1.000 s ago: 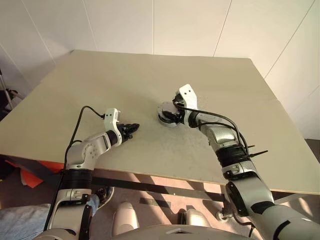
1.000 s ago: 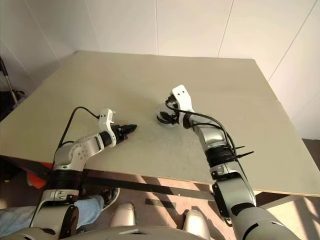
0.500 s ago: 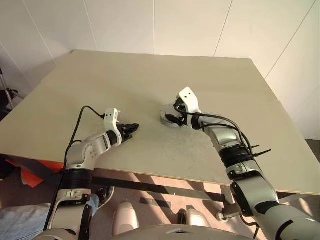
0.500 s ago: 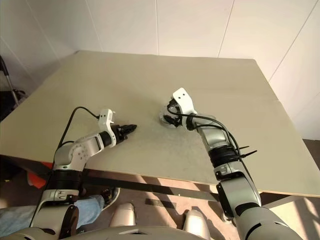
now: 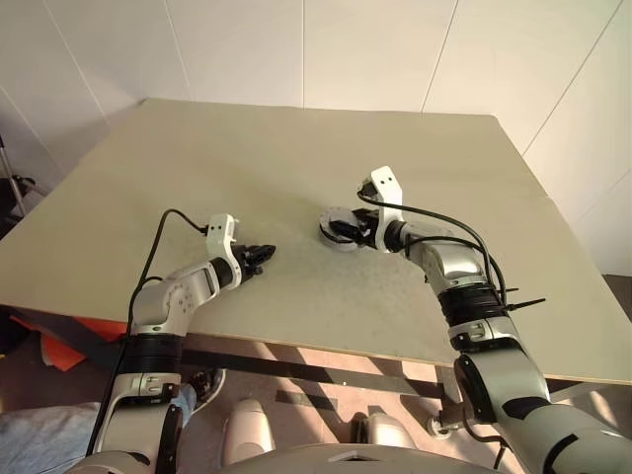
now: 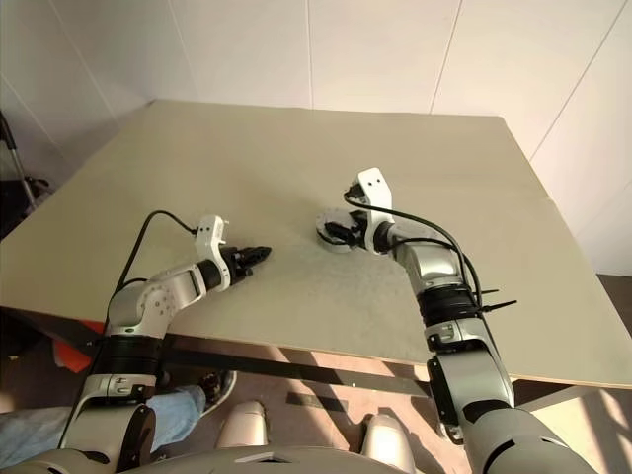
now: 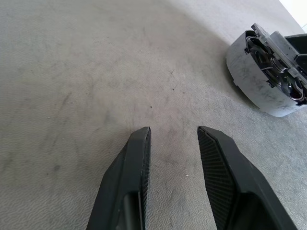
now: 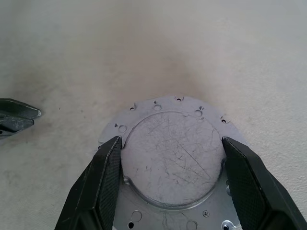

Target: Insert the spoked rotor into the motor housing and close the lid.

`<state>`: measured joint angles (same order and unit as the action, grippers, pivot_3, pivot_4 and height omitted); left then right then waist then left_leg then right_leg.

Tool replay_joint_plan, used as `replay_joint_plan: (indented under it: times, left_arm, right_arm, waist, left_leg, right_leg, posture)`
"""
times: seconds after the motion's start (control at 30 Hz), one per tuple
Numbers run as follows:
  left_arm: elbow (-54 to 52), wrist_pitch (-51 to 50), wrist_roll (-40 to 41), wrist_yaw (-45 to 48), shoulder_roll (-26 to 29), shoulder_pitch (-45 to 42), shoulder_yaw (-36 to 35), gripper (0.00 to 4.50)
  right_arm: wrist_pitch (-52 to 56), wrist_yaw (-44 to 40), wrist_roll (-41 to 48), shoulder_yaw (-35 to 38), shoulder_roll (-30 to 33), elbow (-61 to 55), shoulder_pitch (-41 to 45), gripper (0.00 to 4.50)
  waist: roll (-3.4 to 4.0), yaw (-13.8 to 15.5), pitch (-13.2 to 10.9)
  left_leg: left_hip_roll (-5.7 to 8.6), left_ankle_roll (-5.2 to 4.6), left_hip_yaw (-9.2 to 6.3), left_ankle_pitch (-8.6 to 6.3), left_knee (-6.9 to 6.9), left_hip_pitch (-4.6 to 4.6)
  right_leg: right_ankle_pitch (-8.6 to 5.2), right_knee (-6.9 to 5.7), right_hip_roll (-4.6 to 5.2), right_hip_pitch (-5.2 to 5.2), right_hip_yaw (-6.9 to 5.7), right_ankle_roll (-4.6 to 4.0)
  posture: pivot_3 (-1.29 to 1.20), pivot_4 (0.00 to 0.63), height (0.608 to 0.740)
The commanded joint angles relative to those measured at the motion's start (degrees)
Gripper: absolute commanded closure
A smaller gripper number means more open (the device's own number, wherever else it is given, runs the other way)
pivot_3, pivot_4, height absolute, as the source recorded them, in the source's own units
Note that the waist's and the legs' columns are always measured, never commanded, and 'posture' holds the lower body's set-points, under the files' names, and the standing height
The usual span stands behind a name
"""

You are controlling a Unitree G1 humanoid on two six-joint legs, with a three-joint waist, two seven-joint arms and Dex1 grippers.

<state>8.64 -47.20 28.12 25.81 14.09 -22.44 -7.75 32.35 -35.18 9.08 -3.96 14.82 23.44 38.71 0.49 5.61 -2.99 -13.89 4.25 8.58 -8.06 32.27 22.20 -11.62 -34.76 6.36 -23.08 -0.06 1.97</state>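
A pale silver round lid (image 8: 172, 163) with a scratched, raised centre is held in my right gripper. It tops the motor housing (image 7: 254, 88), whose pale round wall I see from the left wrist. My right gripper (image 8: 171, 143) reaches over it from the right, one finger (image 8: 103, 182) pressed to each side of the raised centre. In the head views this assembly (image 5: 332, 218) sits mid-table under that gripper (image 5: 343, 230). My left gripper (image 5: 265, 254) hovers low over bare table to its left, fingers (image 7: 136, 158) apart with nothing between them. The spoked rotor is hidden.
The beige table (image 5: 247, 158) stretches wide around the housing, its front edge (image 5: 326, 346) close to me. White wall panels stand behind it. A cable runs along each forearm.
My right wrist has rolled and the arm has swung a little to the right while staying on the lid. The housing shifted slightly to the right with it. The left arm has not moved.
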Motion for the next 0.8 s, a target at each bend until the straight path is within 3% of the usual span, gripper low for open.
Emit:
replay_joint_plan:
  times: [0.03,0.8]
  left_arm:
    - [-0.96,1.19,-0.05,0.51,0.39,-0.43,-0.22,2.87]
    - [-0.91,1.22,-0.5,0.65,0.54,-0.47,0.01,2.87]
  right_arm:
    - [-3.29,-0.06,-1.81,-1.41,0.98,-1.66,0.8,1.33]
    - [-5.69,2.57,-3.21,-1.93,-0.13,2.48,1.22,1.33]
  waist:
    - [0.0,0.01,0.0]
    - [-0.01,-0.05,0.0]
  left_leg:
    - [0.0,0.0,0.0,0.0,0.0,0.0]
    - [0.0,0.0,0.0,0.0,0.06,-0.11]
  right_leg:
    - [0.0,0.0,0.0,0.0,0.0,0.0]
    - [0.0,-0.06,0.01,0.09,0.01,0.0]
  posture:
    - [0.0,0.0,0.74]
    - [0.0,0.0,0.74]
